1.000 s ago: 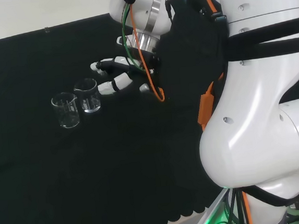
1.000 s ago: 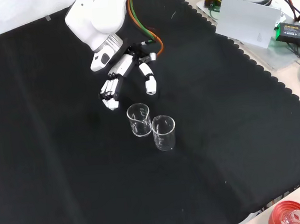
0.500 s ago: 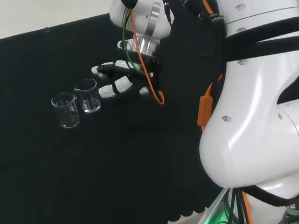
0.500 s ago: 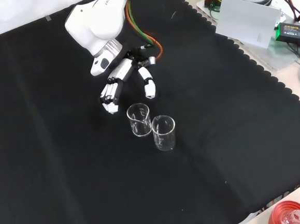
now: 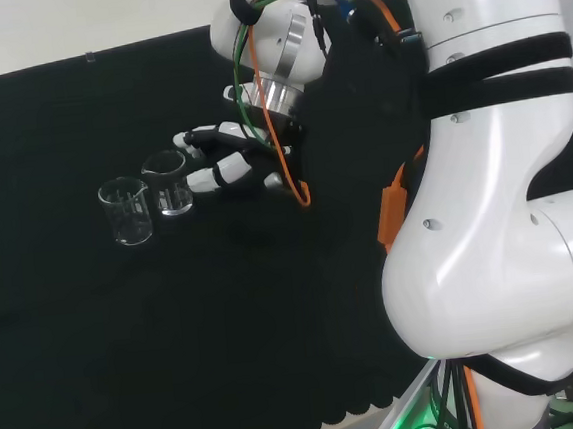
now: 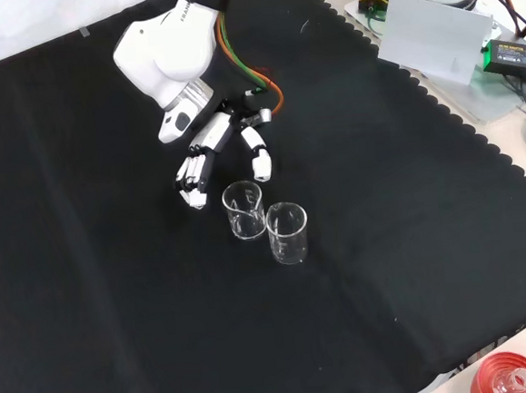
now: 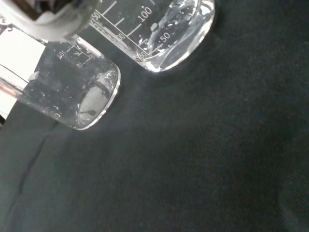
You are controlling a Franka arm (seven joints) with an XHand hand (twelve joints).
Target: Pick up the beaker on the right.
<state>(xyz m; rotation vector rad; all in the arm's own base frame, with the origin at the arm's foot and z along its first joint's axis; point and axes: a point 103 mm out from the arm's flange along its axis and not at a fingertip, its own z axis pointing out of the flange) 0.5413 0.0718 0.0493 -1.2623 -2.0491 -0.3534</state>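
Two clear glass beakers stand side by side on the black cloth. In the head view the right beaker [image 5: 168,183] is the one nearer my hand [image 5: 230,164], and the left beaker [image 5: 126,210] stands just beyond it. In the front view my hand [image 6: 224,133] hangs just above the upper beaker [image 6: 244,209], with the lower beaker [image 6: 288,233] touching or almost touching that one. Its fingers [image 6: 193,170] are straight and spread, a small gap short of the glass, and hold nothing. The wrist view shows both beakers close up: one with graduation marks [image 7: 166,34], the other [image 7: 72,94].
The arm's white links [image 5: 487,207] stand at the head view's right. In the front view the cloth's scalloped edge [image 6: 438,110] runs along the right, with a grey box [image 6: 437,37] beyond it and a red ribbed ring [image 6: 501,380] at the bottom right corner.
The hand has crept a little closer to the beakers in the front view. Both beakers stand where they were.
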